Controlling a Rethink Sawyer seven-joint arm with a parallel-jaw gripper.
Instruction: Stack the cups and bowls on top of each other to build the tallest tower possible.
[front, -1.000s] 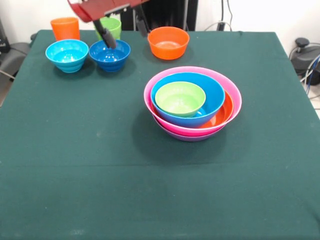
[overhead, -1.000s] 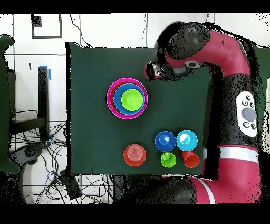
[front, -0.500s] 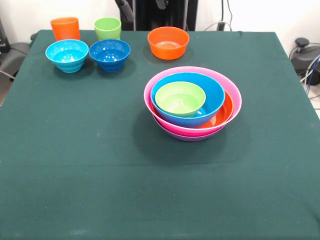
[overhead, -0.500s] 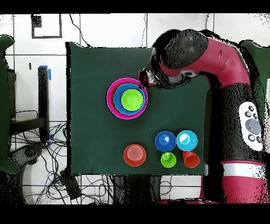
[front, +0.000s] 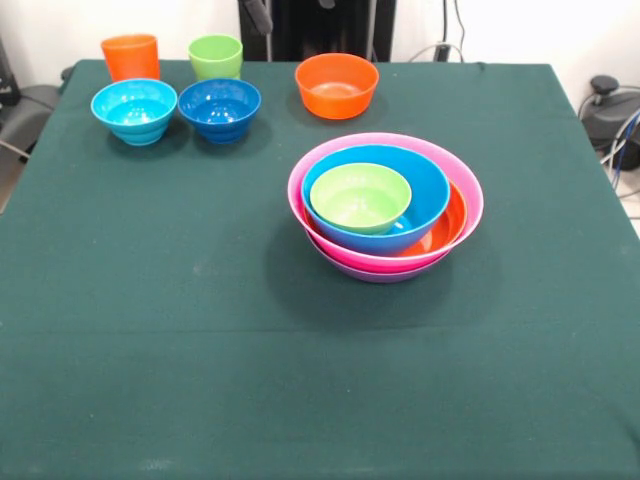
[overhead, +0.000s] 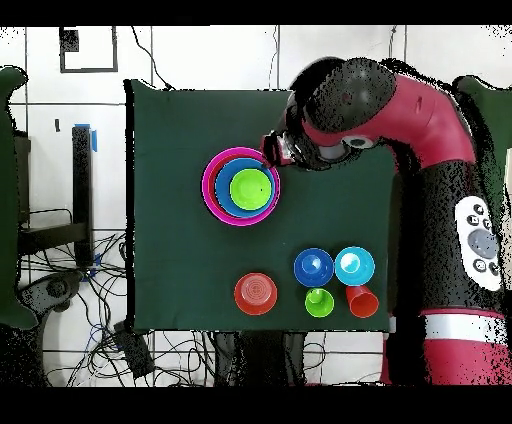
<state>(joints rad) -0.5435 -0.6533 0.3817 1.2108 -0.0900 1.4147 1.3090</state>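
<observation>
Tower (front: 386, 205) right of table (front: 150, 340) centre in front view: five bowls nested, widest two lowest, smallest bowl (front: 360, 197) innermost, sitting toward tower's left. Far side of table, row of three bowls: two small bowls (front: 134, 110) (front: 219, 108) side by side at left, third bowl (front: 337, 85) apart to right, behind tower. Two cups (front: 131, 57) (front: 216, 56) behind the left pair, near far edge. Near half of table bare. Overhead view: arm (overhead: 400, 110) above table, end beside tower's rim.
</observation>
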